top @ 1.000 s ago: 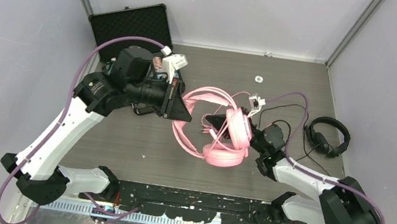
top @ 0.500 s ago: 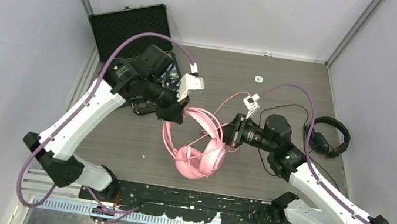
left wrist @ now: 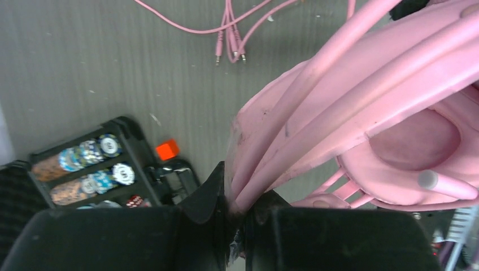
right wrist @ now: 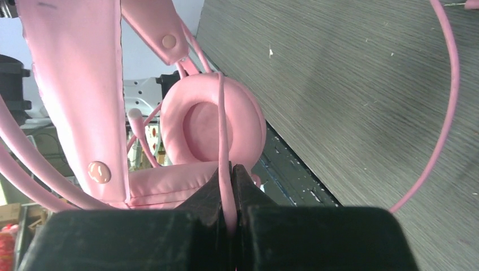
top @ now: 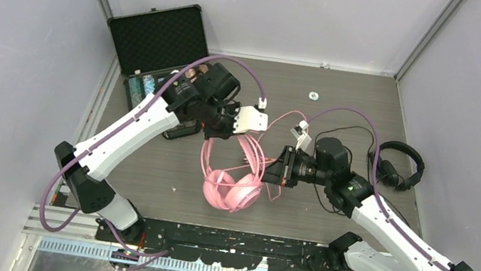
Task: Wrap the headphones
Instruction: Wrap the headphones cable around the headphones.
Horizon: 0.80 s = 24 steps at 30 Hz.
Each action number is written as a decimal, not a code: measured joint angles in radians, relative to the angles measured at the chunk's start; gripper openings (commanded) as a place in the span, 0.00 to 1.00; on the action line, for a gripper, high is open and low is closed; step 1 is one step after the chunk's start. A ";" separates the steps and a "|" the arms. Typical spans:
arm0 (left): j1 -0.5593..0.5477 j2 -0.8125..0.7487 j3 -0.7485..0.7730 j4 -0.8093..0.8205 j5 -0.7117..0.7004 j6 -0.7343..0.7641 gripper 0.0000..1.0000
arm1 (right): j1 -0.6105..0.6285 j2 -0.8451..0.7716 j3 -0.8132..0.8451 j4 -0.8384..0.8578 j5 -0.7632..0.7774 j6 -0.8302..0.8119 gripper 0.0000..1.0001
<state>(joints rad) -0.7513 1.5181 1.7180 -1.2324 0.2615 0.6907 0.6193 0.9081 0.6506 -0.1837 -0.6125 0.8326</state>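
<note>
Pinching the pink cable (right wrist: 223,130) tight, the right end effector (right wrist: 229,195) has its two fingers almost shut, with only the thin cord between them. The cord runs up from the fingers and across one soft ear cup (right wrist: 212,121) of the pink headphones (top: 233,190).

The left end effector (left wrist: 236,212) is squeezed shut on the headband (left wrist: 339,79) of the pink headphones, gripping the band along with some loops of cable that lie on it. From above, the band goes down from this end effector to the two ear cups, which sit low near the front middle of the counter (top: 267,82). I cannot tell if the cups touch it. The two end effectors are close together, with the pink headphones between them. The cable's little plugs (left wrist: 229,51) lie flat on the counter.

The black headphones (top: 398,166) lie far to the right, close to the wall, well apart from the pink ones. Their thin black cable (top: 350,132) trails over the counter.

An open black case (top: 159,37) sits in the back left corner. Beside it are rows of poker chips (left wrist: 85,164) and a small orange block (left wrist: 167,149).
</note>
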 measured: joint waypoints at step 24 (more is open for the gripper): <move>0.030 -0.139 -0.164 0.153 0.012 0.076 0.00 | -0.006 0.024 -0.043 0.087 0.017 0.095 0.11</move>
<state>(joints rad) -0.7212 1.3792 1.5539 -1.0798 0.2737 0.7666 0.6132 0.9321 0.6071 -0.0971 -0.5957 0.9279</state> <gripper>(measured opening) 0.108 0.077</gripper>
